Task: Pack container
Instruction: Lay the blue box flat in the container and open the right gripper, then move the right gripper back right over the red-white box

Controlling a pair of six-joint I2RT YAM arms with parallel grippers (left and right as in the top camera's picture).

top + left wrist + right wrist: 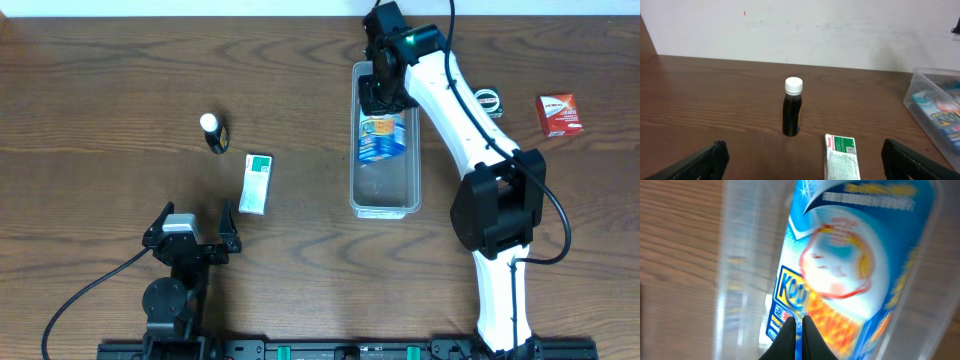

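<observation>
The clear plastic container (385, 206) stands lengthwise at centre right, with a blue and orange box (383, 138) lying inside its far half. My right gripper (378, 95) hangs over the container's far end, just above that box. In the right wrist view its fingers (797, 321) are shut with only a thin slit between them, tips right over the blue box (840, 265) inside the container wall (735, 280). My left gripper (190, 228) is open and empty near the front left; its fingers (802, 150) are spread wide.
A dark bottle with a white cap (213, 132) (792, 107) stands at left. A green and white box (257, 182) (841, 157) lies beside it. A red box (559, 113) and a small round object (487, 101) lie right of the container (935, 115).
</observation>
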